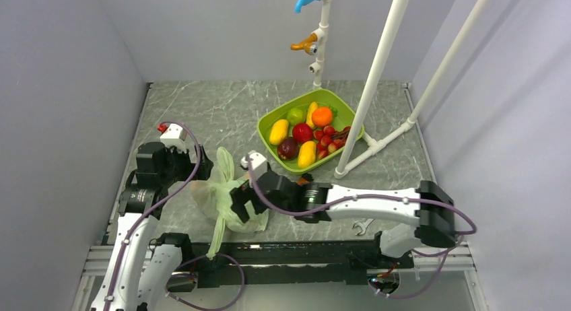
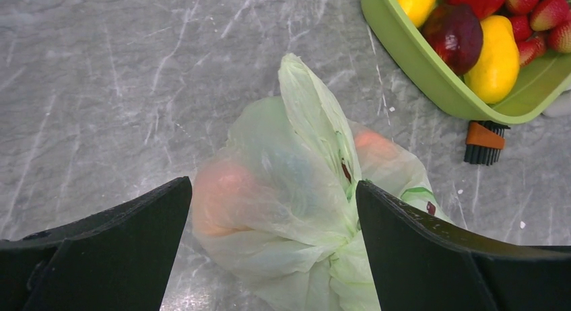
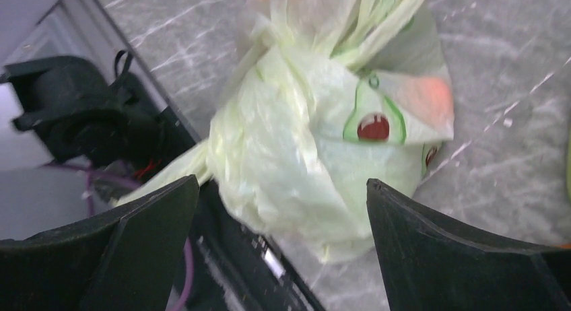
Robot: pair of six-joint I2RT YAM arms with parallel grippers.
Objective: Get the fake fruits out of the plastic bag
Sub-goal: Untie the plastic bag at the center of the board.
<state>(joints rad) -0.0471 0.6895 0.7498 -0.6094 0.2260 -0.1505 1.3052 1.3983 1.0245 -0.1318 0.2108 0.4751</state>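
The plastic bag (image 1: pixel 214 193) lies tied and bulging on the grey marble table near the front edge, one handle sticking up and one trailing toward the rail. Fake fruits show only as blurs through the film: a pink-orange one (image 2: pixel 222 190), another (image 2: pixel 374 146), and an orange patch (image 3: pixel 427 99). My left gripper (image 1: pixel 204 171) is open at the bag's left side, and the bag (image 2: pixel 296 190) lies below its fingertips (image 2: pixel 273 185). My right gripper (image 1: pixel 244 206) is open over the bag's right side, with the bag (image 3: pixel 303 149) below its fingertips (image 3: pixel 283 182). Neither grips the film.
A green tray (image 1: pixel 269 122) behind the bag holds yellow, red, orange and green fruits and small red berries; its rim (image 2: pixel 417 75) shows in the left wrist view. A small orange-and-black brush (image 2: pixel 483 143) lies by the tray. White pipes (image 1: pixel 377 75) stand at right. A wrench (image 1: pixel 361 225) lies near the front rail.
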